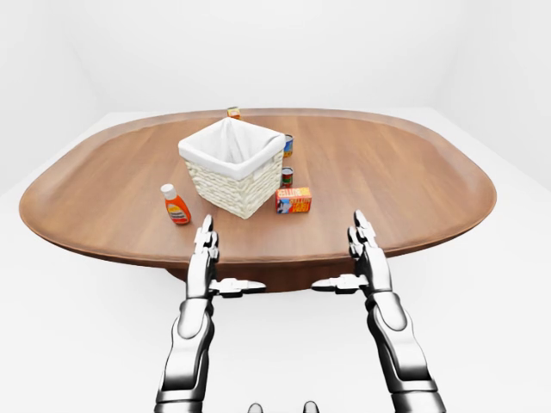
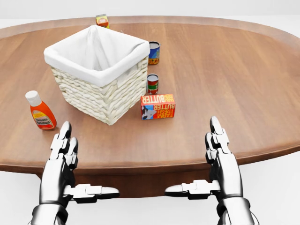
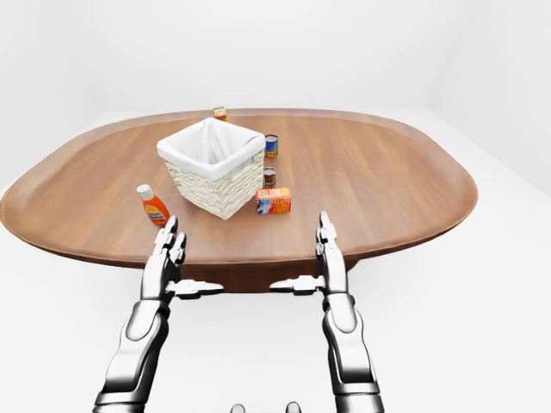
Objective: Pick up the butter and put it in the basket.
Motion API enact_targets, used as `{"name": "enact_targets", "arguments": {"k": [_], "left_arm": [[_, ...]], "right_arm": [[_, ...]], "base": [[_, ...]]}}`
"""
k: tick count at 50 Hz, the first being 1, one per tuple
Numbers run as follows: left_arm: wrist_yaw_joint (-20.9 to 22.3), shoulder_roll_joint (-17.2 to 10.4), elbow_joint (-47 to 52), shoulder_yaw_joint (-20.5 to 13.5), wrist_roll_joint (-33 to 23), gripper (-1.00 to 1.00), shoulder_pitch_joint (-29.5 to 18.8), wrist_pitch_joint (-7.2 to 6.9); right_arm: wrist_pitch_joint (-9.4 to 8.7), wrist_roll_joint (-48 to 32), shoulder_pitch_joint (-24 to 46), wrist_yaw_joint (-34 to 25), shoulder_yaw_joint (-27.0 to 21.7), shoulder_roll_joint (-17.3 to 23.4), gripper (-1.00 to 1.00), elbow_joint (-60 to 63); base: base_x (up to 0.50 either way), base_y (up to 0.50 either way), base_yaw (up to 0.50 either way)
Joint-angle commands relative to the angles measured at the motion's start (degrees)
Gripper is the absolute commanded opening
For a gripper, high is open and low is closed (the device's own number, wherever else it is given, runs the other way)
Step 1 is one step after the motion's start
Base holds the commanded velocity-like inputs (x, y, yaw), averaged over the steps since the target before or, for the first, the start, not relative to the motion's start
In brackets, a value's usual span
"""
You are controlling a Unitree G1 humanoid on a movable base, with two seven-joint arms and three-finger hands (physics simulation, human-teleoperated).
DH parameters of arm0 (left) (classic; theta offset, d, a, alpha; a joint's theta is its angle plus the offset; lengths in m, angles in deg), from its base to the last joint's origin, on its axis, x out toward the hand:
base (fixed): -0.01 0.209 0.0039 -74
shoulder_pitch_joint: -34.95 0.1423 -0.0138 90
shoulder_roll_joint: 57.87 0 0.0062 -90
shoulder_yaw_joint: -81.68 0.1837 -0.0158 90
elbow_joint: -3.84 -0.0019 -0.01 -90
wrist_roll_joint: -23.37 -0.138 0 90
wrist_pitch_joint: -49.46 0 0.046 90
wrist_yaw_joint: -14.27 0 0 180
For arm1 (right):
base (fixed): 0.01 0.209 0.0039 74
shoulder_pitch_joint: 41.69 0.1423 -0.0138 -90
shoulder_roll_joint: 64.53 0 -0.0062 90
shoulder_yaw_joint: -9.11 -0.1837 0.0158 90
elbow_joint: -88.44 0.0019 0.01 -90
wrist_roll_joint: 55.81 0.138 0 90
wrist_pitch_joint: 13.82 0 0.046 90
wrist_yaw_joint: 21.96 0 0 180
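Butter box [image 2: 158, 106] lies on its long side on the wooden table [image 2: 243, 84], label facing the camera, just right of the basket's near corner in the head view, close to it but apparently not touching. Small can [image 2: 153, 84] stands just above the butter in the head view, second can [image 2: 153, 52] further up beside the basket's right wall. Right hand [image 2: 220, 154] hovers at the near table edge, below and right of the butter, fingers straight and spread wide, thumb out sideways, holding nothing. Left hand [image 2: 63, 154] same pose at the near edge on the left, wide and empty, below the orange bottle [image 2: 41, 111]. Step in hand looks like the reach to the butter, not yet started. Best with the right hand: come in from the box's right end or top, close across its short width, keep clear of the can behind and don't shove the box into the wicker. Then lift above the rim before moving left. Basket [image 2: 110, 101] is white wicker with a white cloth liner [image 2: 96, 51], upright; what shows of the inside looks empty. Small box [image 2: 101, 20] sits at the far edge, well apart.
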Motion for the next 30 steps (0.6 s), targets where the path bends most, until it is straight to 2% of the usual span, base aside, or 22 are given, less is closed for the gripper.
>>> {"name": "enact_targets", "arguments": {"k": [1,5,12,24,30], "left_arm": [[0.7,-0.8,0.6,-2.0,1.7,1.00,0.6,-1.40],[0.6,-1.2,1.9,-2.6,1.8,1.00,0.2,-2.10],[0.7,-1.9,4.2,-3.6,1.6,1.00,-1.1,-4.73],[1.2,-3.9,11.1,-6.6,2.5,1.00,-4.6,-4.73],[1.5,-3.6,12.0,-6.0,2.4,1.00,-5.1,-4.73]], "right_arm": [[-2.05,1.3,-0.4,-2.1,-1.2,0.6,1.00,2.1],[-3.95,1.6,-0.2,-1.9,-1.0,0.4,1.00,4.1],[-4.38,2.2,0.7,-1.9,-1.3,0.6,1.00,5.2],[-4.38,3.5,3.9,-0.8,-1.5,0.8,1.00,11.0],[-4.38,4.8,4.6,-0.6,-1.7,0.8,1.00,14.4]], "base": [[0.00,0.00,0.00],[0.00,0.00,0.00],[0.00,0.00,0.00],[0.00,0.00,0.00],[0.00,0.00,0.00]]}}
